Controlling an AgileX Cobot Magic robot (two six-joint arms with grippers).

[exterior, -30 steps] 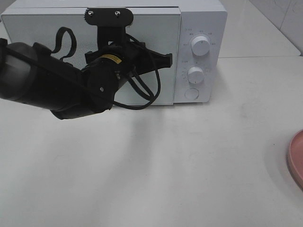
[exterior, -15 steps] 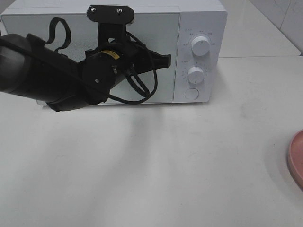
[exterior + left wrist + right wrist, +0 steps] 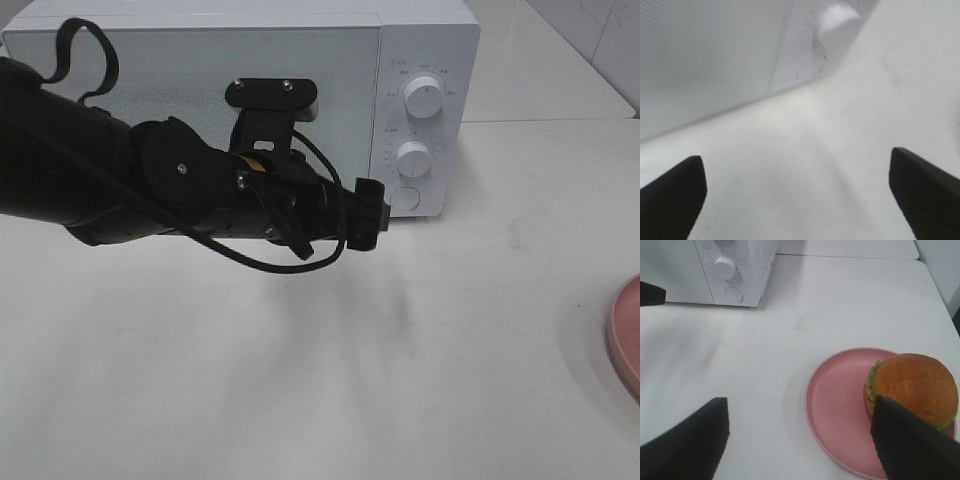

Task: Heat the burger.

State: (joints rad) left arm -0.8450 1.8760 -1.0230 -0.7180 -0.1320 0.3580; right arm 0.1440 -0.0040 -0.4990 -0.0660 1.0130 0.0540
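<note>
The burger [image 3: 912, 390], with a golden-brown bun and green lettuce, sits on the right side of a round pink plate [image 3: 835, 410]; it shows only in the right wrist view. My right gripper [image 3: 797, 450] is open and empty, hovering above the table and the plate's near side. My left gripper [image 3: 366, 214] is open and empty, low in front of the white microwave [image 3: 425, 40], just left of its round button [image 3: 404, 198]. The microwave door [image 3: 190, 70] is shut. In the left wrist view, its fingers [image 3: 670, 195] stand wide apart over the table.
Two white knobs [image 3: 424, 98] sit on the microwave's control panel. The pink plate's edge [image 3: 625, 340] shows at the right border of the high view. My left arm [image 3: 110, 170] stretches across the front of the microwave door.
My left arm has swung down and to the right, from in front of the door's middle to near the microwave's lower right button. The gripper has turned.
</note>
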